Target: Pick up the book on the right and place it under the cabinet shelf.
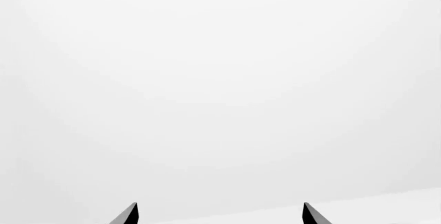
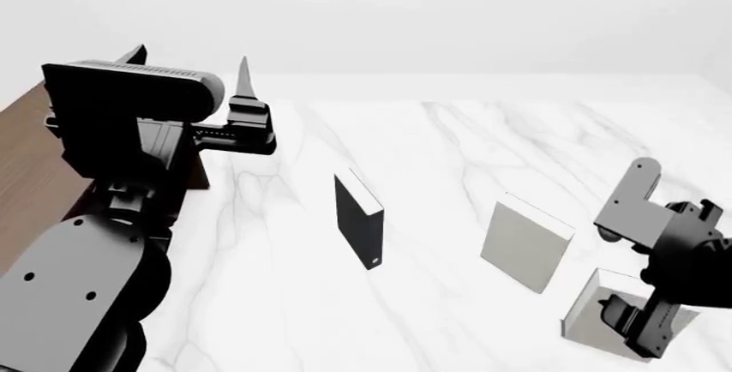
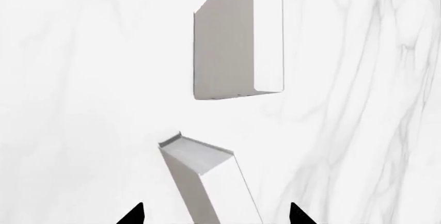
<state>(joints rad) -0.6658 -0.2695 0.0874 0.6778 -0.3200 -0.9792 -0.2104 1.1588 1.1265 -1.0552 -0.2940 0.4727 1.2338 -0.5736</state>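
Three books upright on tabletop: black book frame centre, second book right of it, the book lower right, apparently below right gripper. Cabinet at left edge.

- Head view: high behind the marble table, facing its far edge.
- Right wrist view: close above the book (near-right corner; both views show it).
- Left wrist view: faces blank white.
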